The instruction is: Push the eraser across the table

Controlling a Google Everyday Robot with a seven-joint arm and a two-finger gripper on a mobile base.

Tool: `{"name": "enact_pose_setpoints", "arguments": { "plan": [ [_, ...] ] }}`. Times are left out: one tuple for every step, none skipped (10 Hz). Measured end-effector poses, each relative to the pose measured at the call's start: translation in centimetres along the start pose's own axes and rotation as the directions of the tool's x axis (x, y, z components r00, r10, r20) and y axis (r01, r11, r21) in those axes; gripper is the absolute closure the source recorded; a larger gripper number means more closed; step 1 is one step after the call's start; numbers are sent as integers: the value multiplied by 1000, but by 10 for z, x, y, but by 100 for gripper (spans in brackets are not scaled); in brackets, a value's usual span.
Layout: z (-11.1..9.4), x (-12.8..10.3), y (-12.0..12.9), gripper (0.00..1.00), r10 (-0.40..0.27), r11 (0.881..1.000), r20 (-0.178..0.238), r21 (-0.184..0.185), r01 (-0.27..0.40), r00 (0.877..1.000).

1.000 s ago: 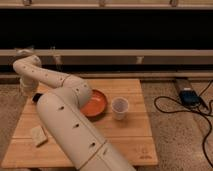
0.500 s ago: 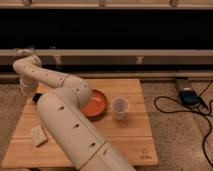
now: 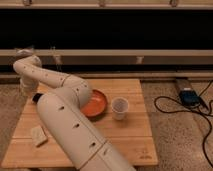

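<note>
Behind the desk (image 3: 135,135) runs a dark wall or window with pale horizontal rails, and the floor (image 3: 175,146) is speckled grey stone. The desk is low and rectangular, with a light wooden plank top. A white robot arm (image 3: 75,125), smooth and round with small dark holes, comes up from the lower border, where it is cut off. It covers much of the middle and left of the desk.

A round orange bowl (image 3: 97,106) is partly hidden behind the arm. On the floor at the right lie black cables (image 3: 170,107) and a blue device (image 3: 188,95). A white cup (image 3: 120,107) stands just to the right of the bowl. A pale beige block (image 3: 37,135) lies near the front left corner.

The arm bends at the far left and turns down to the gripper (image 3: 29,91), which hangs at the far left edge of the desk. Its fingers are closed together, and I cannot see anything between them. Just beside it on the desk shows a small dark shape, the eraser (image 3: 36,98), which the arm mostly hides.
</note>
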Motion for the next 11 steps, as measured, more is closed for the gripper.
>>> {"name": "enact_pose_setpoints", "arguments": {
  "plan": [
    [-3, 3, -5, 100, 0, 1000, 18, 7, 0, 1000],
    [-7, 8, -14, 100, 5, 1000, 44, 11, -5, 999],
    [-8, 11, -21, 100, 6, 1000, 70, 15, -7, 998],
    [-9, 10, -21, 100, 4, 1000, 86, 13, -6, 996],
    [-9, 9, -21, 100, -3, 1000, 105, 13, 1, 995],
    [-9, 8, -24, 100, -8, 1000, 124, 16, 7, 992],
    [-9, 5, -27, 100, -11, 1000, 136, 17, 9, 991],
    [-7, 2, -26, 100, -19, 1000, 143, 16, 17, 990],
    [-5, -3, -25, 100, -27, 1000, 149, 16, 25, 988],
    [-2, -8, -24, 100, -38, 999, 151, 14, 37, 988],
    [1, -12, -24, 100, -48, 999, 152, 11, 47, 987]
  ]
}}
